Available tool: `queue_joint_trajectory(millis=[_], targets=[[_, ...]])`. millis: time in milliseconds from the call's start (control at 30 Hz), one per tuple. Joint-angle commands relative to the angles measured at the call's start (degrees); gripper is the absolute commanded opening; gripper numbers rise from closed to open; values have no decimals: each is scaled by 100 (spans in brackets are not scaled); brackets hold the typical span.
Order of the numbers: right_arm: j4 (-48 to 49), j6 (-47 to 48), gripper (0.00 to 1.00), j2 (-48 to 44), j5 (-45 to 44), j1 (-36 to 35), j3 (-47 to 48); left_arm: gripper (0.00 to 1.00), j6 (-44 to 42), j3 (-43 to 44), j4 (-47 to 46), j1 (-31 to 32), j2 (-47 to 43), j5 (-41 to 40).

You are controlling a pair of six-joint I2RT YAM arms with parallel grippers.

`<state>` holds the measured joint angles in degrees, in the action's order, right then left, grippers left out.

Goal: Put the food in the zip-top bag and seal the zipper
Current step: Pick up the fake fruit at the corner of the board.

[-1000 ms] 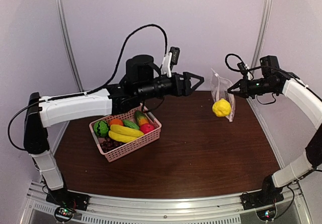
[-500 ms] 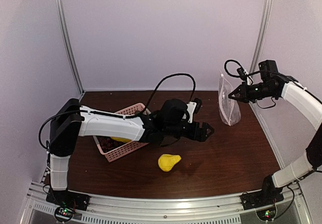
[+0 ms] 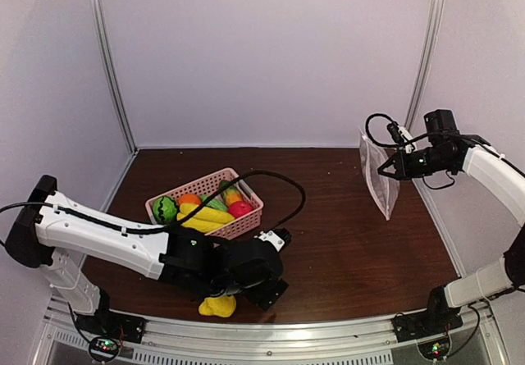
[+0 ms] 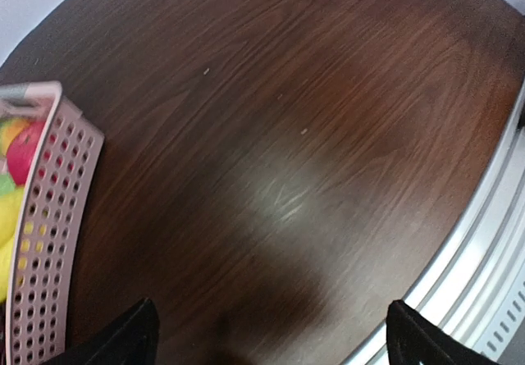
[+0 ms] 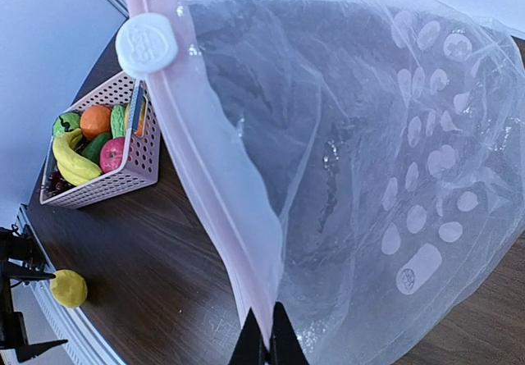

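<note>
Hanging from the right pincer (image 5: 267, 344) over the far right of the bench (image 3: 344, 242), the zip-top bag (image 5: 369, 176) is clear, crinkled, printed with whitish spots, and empty inside. That pincer is clamped on the pinkish zipper (image 5: 205, 176) strip at the bag's mouth. The round white slider tab (image 5: 146, 43) sits at the strip's upper end.

Noted: the lemon (image 3: 217, 305) lies at the near bench edge beside the rail (image 3: 328, 326), under the left arm (image 3: 107, 235). The left pincer (image 4: 271, 340) gapes wide and grips nothing. The banana (image 3: 205, 215), orange (image 3: 189, 199), apple (image 3: 239, 209) and pepper (image 3: 165, 209) sit in the pink basket (image 3: 246, 221).

Change: one second ago the lemon showed at the bag. Half a second ago it lay mid-bench in front of the basket. The left arm has since swung down to the near edge.
</note>
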<state>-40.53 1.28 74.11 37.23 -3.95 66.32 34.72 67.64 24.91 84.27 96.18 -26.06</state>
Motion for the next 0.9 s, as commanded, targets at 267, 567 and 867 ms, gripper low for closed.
queue_joint_trajectory(millis=[267,567,867], targets=[[38,212,0,-313,21,-17,-149,98,3792,-1465,2742,756,-1123,240],[-11,204,0,-515,-45,-16,-207,97,3290,-1828,1847,727,-904,902],[-113,241,0,-579,-216,-34,-155,74,3299,-1679,1936,728,-910,612]])
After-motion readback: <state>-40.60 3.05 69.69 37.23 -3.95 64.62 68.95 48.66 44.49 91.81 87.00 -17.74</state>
